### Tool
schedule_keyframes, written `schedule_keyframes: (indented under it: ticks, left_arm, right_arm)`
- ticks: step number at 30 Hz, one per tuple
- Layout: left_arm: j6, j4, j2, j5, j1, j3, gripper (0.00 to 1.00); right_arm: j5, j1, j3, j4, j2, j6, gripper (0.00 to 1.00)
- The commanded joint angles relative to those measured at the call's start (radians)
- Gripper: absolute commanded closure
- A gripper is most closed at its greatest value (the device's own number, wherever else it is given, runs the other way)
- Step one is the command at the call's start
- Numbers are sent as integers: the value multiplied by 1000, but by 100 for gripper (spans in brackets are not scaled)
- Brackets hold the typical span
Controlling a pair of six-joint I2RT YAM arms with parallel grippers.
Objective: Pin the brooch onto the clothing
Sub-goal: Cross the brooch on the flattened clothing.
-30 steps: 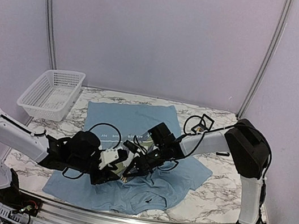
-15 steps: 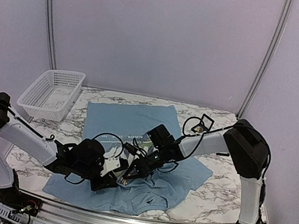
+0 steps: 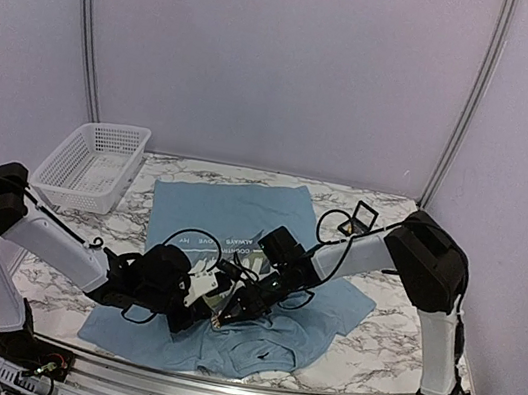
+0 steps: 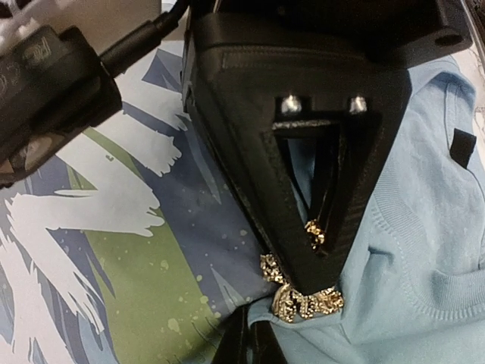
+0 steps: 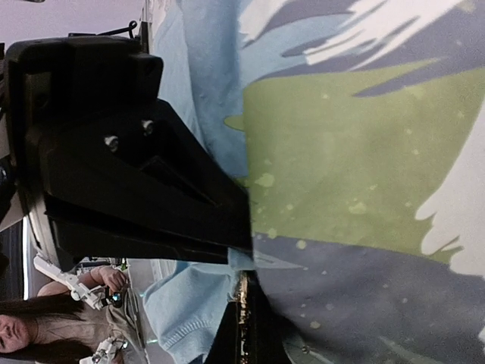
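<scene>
Centrally, right claw tight around the brooch (image 4: pixel 305 302), left claw together on the clothing (image 5: pixel 341 189), white basket (image 3: pixel 76 197) well apart.

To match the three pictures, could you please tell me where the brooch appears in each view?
Top external: brooch, a tiny speck, lower centre.
Left wrist: gold cluster, bottom centre-right.
Right wrist: thin gold edge, bottom centre.
Shared landmark: the light blue T-shirt beneath it.
</scene>
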Motion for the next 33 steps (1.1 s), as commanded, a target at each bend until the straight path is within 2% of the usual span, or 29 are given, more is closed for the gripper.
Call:
schedule_keyframes:
  ticks: [1, 6, 12, 15, 17, 21, 25, 28, 33]
  left_arm:
    - [-11, 36, 52, -65, 6, 42, 92]
    - [-14, 36, 69, -48, 6, 48, 82]
    - [10, 26, 14, -64, 6, 27, 61]
    - [24, 9, -52, -111, 1, 15, 57]
    - [37, -7, -106, -118, -14, 13, 58]
    - [65, -35, -163, -101, -89, 15, 68]
    - [70, -77, -90, -74, -134, 36, 72]
    - [64, -131, -8, -87, -147, 76, 79]
    - [47, -142, 4, -99, -148, 70, 85]
  right_arm:
    - [8, -33, 47, -71, 82, -67, 100]
    - [41, -61, 86, -118, 99, -118, 100]
    - [72, -73, 102, -176, 122, -160, 100]
    - [81, -83, 114, -194, 119, -166, 100]
    - [89, -85, 120, -200, 114, -168, 100]
    - [90, -85, 119, -196, 109, -159, 100]
    - [89, -84, 120, -195, 109, -160, 100]
    - [89, -84, 123, -194, 108, -160, 100]
    - [90, -85, 117, -202, 96, -164, 100]
